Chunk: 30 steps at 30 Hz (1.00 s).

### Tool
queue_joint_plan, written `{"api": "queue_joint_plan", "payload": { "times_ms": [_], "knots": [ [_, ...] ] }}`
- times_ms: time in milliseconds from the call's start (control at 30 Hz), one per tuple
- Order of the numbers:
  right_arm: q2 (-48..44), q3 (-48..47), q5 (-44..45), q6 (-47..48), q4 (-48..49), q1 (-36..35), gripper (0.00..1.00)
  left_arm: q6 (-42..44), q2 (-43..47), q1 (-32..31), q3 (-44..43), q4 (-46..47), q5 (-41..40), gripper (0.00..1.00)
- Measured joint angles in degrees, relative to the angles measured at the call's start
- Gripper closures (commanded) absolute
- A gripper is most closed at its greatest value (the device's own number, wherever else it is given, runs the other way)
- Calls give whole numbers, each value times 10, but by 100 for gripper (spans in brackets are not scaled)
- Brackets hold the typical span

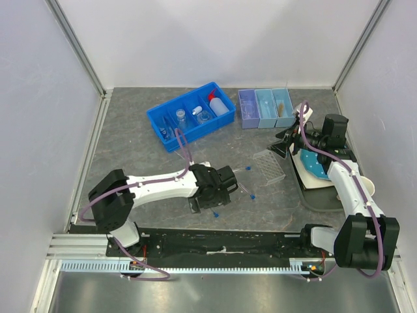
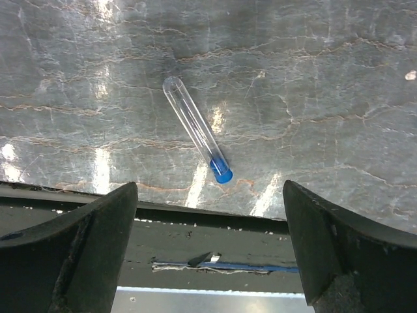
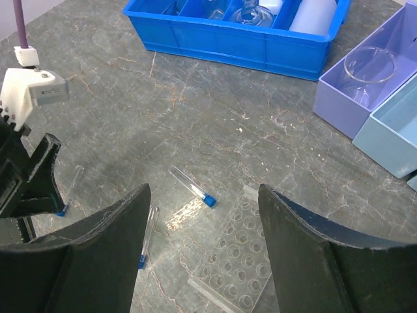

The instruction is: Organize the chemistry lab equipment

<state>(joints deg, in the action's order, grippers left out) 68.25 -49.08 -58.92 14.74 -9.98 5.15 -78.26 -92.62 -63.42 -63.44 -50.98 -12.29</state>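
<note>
Nearest the arms, one blue-capped test tube (image 2: 193, 124) lies flat on the grey table just inside the black front rail, slanted, cap end toward the rail. The left gripper (image 2: 210, 184) hangs over it with its jaws spread wide and nothing between them. I judge the tube light, rigid and slick. Being round, it will likely roll or squirt out under a careless pinch, and if it is glass it will crack when squeezed hard, though the frames do not settle glass or plastic. The best hold looks to be across the barrel near its middle, with the wrist turned so the fingers cross the tube's length, not run along it. It is clear and slender, with a rounded closed end and a bright blue cap. Further in, two more tubes (image 3: 146, 238) lie loose and apart on the table, and the clear tube rack (image 1: 269, 166), a flat tray of round wells, lies just beyond them. The right gripper (image 3: 204, 188) hovers above that area, jaws parted and empty. At the far side, a blue bin (image 1: 163, 124) holds small flasks and the white squeeze bottle (image 1: 220, 105), and pastel trays (image 1: 264, 119) beside it hold a clear beaker (image 3: 368, 68).
</note>
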Motion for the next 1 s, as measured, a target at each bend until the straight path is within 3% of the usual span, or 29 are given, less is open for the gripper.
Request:
{"api": "queue_joint_plan", "payload": {
  "times_ms": [100, 300, 467, 1000],
  "knots": [
    [-2, 0, 0, 0, 0, 0, 25, -9, -25, -5, -14, -10, -3, 6],
    [-6, 0, 0, 0, 0, 0, 25, -12, -58, -5, -25, -7, -9, 38],
    [-6, 0, 0, 0, 0, 0, 25, -12, -68, -5, -25, 5, -11, 55],
    [-6, 0, -4, 0, 0, 0, 25, -13, -71, -5, 3, 21, -14, 60]
  ]
}}
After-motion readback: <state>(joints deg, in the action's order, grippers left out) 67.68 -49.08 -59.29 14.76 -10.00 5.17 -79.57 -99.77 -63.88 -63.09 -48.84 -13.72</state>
